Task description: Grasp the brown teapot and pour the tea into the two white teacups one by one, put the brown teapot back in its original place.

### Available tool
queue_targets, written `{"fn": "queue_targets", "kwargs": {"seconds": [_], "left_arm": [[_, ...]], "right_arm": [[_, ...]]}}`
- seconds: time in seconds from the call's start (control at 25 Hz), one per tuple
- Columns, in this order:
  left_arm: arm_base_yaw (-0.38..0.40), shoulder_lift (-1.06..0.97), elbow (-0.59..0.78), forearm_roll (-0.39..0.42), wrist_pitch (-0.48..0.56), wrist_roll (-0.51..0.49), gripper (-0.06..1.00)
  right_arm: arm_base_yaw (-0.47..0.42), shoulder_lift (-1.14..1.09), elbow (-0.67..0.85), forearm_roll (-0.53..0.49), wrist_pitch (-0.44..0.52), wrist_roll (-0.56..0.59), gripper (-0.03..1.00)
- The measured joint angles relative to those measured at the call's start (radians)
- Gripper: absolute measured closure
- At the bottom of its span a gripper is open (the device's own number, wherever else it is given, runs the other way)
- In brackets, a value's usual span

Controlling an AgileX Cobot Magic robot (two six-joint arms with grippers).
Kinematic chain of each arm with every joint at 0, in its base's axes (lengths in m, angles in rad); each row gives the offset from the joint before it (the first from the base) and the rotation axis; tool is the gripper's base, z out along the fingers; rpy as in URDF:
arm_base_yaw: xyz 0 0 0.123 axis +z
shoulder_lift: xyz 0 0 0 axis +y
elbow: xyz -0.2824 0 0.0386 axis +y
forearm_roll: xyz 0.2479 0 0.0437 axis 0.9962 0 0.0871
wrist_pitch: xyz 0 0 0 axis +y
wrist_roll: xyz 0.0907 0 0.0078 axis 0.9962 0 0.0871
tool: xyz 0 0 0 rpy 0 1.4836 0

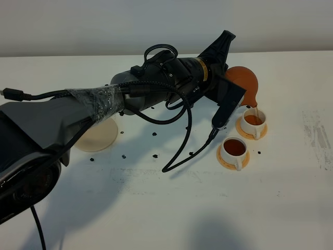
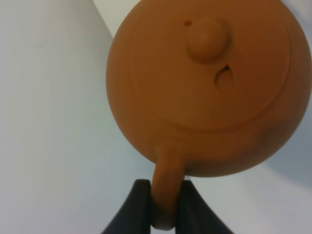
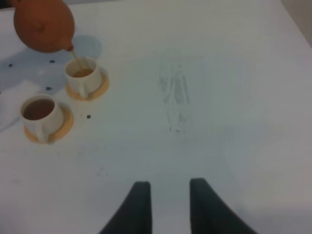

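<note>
A white table (image 1: 156,219) fills nearly the whole exterior high view, its far edge meeting a plain pale grey wall (image 1: 78,26). The tabletop is matte and evenly lit by soft, diffuse light. Faint grey scuff marks (image 1: 317,138) streak its right side, also seen in the right wrist view (image 3: 173,97). Small dark specks (image 1: 155,134) lie scattered near the middle. A blurred shadow (image 1: 218,234) falls on the near edge.

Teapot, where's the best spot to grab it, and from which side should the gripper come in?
Grip the teapot by its straight handle, coming from the side opposite the spout. The handle sticks out clear of the round body and is narrow enough to pinch. The left gripper is shut on it that way now, tilting the pot over the far cup.
</note>
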Motion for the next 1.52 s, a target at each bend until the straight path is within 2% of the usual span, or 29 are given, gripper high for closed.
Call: {"fn": "queue_targets", "kwargs": {"seconds": [0.76,1.52], "left_arm": [[0.0,0.0,0.0,0.067,-0.007,-0.002,0.85],[0.0,0.0,0.0,0.1,-0.015,-0.002,0.85]], "right_arm": [[0.0,0.0,0.0,0.0,0.0,0.0,0.75],[0.0,0.0,0.0,0.0,0.0,0.0,0.75]]}}
